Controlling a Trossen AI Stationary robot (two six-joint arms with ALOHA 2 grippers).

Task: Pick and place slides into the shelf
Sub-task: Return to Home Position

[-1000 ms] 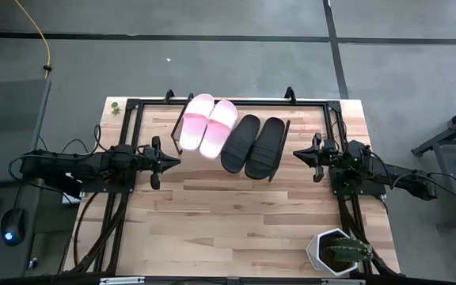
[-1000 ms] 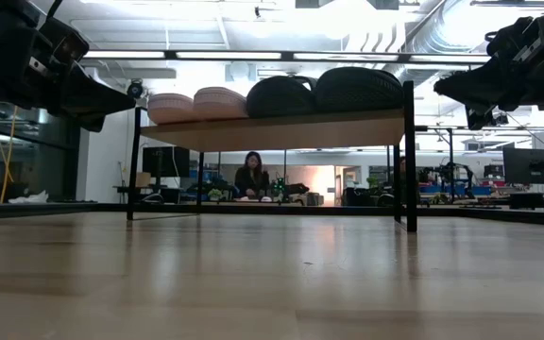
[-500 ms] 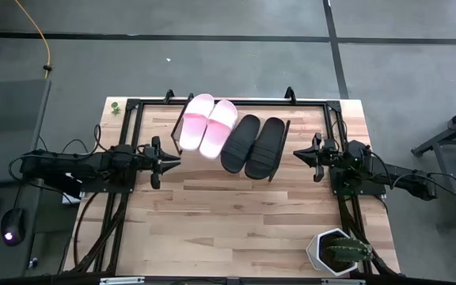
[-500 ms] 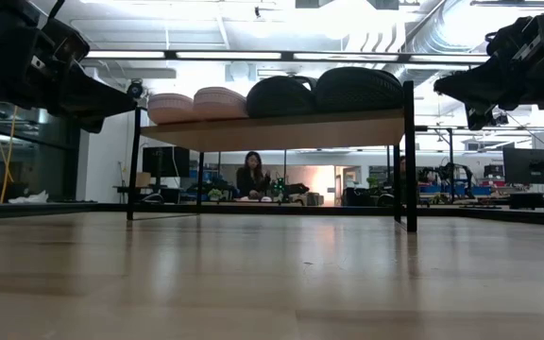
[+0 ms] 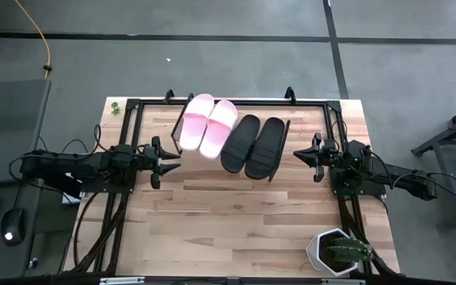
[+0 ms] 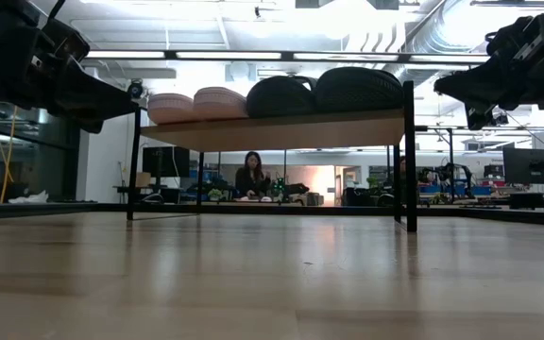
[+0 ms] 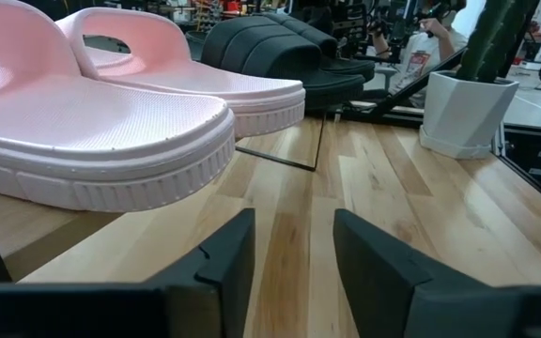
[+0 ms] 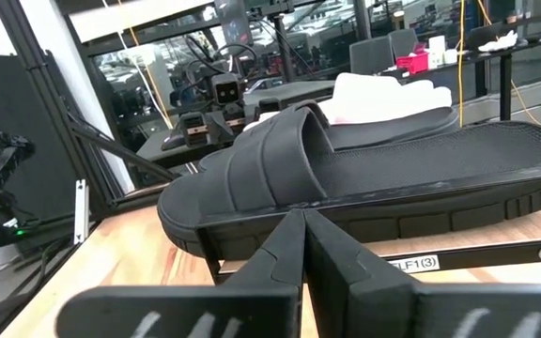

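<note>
Two light pink slides [image 5: 207,125] and two black slides [image 5: 253,146] lie side by side on the slanted wooden shelf [image 6: 281,127], soles down, at the table's far middle. My left gripper [image 5: 175,161] hovers just left of the shelf, level, pointing at the pink slides [image 7: 92,141]. It is open, and only bare table shows between its fingers [image 7: 294,253]. My right gripper [image 5: 297,154] hovers just right of the shelf, shut and empty. It points at the nearest black slide [image 8: 364,178].
A cactus in a white pot [image 5: 335,252] stands at the table's near right corner. Black frame rails [image 5: 125,142] run along the table's left, right and far sides. Bare wooden tabletop [image 5: 236,222] lies between the shelf and the near edge.
My left gripper has opened its fingers while staying in place beside the shelf. The slides and my right arm have kept still.
</note>
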